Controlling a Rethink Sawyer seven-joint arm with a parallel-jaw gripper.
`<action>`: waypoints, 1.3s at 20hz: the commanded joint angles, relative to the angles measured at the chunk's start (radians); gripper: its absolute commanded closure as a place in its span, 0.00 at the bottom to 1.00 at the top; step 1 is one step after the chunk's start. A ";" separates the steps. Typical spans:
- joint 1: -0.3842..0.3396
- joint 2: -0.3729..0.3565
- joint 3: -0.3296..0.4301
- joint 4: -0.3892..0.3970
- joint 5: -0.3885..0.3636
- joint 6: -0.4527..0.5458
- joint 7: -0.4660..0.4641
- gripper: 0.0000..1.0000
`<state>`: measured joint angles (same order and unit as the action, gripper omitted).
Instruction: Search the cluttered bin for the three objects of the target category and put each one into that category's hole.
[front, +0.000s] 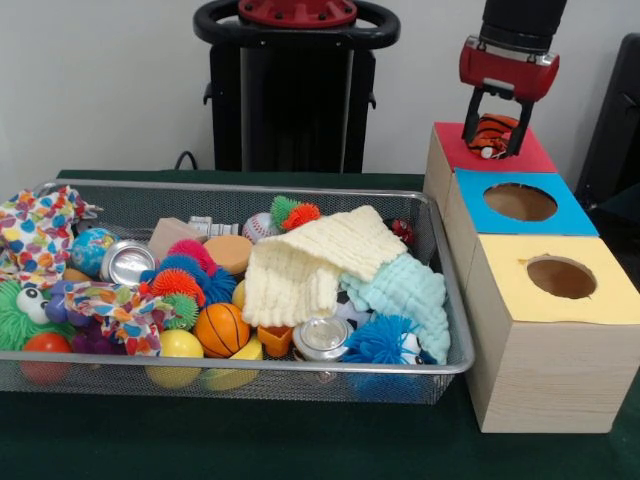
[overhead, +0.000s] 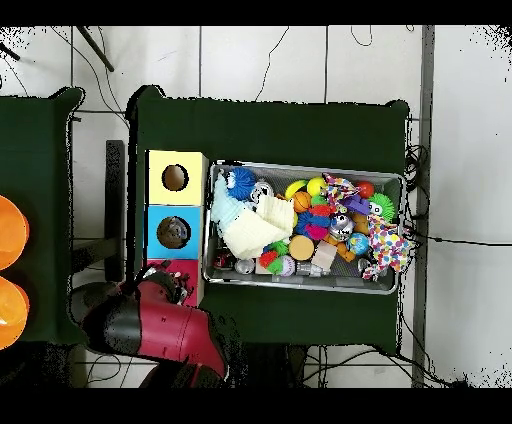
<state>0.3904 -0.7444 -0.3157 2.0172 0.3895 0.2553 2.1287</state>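
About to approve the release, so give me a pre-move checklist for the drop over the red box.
1. gripper shut on the orange striped ball: no, gripper open.
2. Gripper over the red-topped box: ok.
3. Ball lined up with the red box's hole: cannot tell, hole hidden.
4. Blue-topped box hole unobstructed: ok.
5. Yellow-topped box hole unobstructed: ok.
6. More target objects left in the bin: cannot tell, cloths cover part of it.

No text, label, brand, number or sign can be read in either view, on the toys, cans or boxes.
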 joint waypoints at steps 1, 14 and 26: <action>0.038 -0.019 -0.011 -0.008 -0.023 0.082 0.169 0.00; 0.098 -0.038 -0.082 -0.019 -0.019 0.150 0.181 1.00; 0.038 0.031 0.005 0.032 -0.004 -0.019 0.166 1.00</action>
<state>0.4795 -0.7800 -0.3935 2.0187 0.3891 0.2919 2.1287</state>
